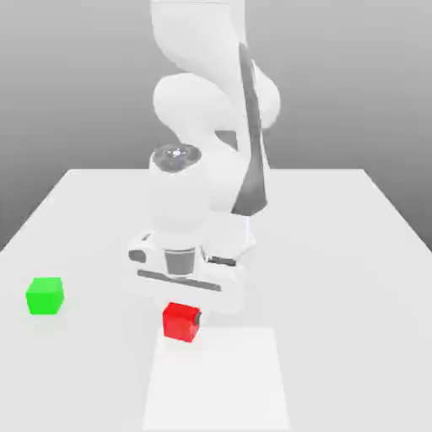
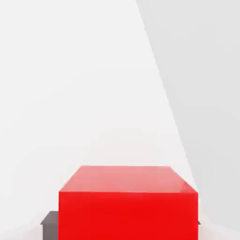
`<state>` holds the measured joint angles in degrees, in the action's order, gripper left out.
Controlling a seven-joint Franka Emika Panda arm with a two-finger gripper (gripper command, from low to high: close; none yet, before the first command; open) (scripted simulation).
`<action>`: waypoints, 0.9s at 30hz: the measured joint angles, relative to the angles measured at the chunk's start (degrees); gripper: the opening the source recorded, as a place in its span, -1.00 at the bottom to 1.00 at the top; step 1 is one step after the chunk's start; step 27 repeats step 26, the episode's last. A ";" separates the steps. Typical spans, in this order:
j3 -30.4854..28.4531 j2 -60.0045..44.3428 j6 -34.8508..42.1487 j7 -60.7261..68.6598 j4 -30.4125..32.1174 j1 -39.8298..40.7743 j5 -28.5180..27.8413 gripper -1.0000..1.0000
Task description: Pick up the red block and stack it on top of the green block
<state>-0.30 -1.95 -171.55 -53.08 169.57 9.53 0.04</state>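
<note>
Exterior view, left to right: green block [image 1: 45, 296] sits alone on the white table [image 1: 354, 253], far over on the exterior view's left, flat on the surface, nothing touching it. Well apart from it, near the middle of the table, is the red block [image 1: 180, 321], also resting on the tabletop, at the near edge of the arm's shadowed footprint and just above a lighter rectangular patch [image 1: 218, 380] on the table surface. The white Panda arm [image 1: 211, 101] folds down from behind, hand pointing straight down over the red block. Gripper [image 1: 182, 319] is down at block height, a dark finger pad [image 1: 197, 319] showing against the red block's side on the exterior view's right; the other finger is hidden behind the cube. Claw is pinching the red block, fingers drawn in against its sides. Block looks to be on the table, not lifted. Hand view: red block [image 2: 127, 204] sits close in front of the camera, top face and one side visible, a dark finger tip [image 2: 49, 224] poking out beside one lower corner, flush to the cube. White table [image 2: 70, 93] beyond it, with a slightly greyer wedge [image 2: 206, 70] off to one side.
</note>
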 joint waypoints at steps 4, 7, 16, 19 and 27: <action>-0.44 8.22 7.08 -0.23 1.14 -0.35 -0.37 -1.00; -3.95 9.83 10.71 -1.08 -0.94 4.16 -0.96 -1.00; -20.21 7.25 18.26 -4.94 -11.30 22.97 -3.77 -1.00; -21.43 2.17 14.41 -2.16 -12.29 24.13 0.32 -1.00; -17.73 -5.40 7.91 3.51 -12.78 25.81 8.29 1.00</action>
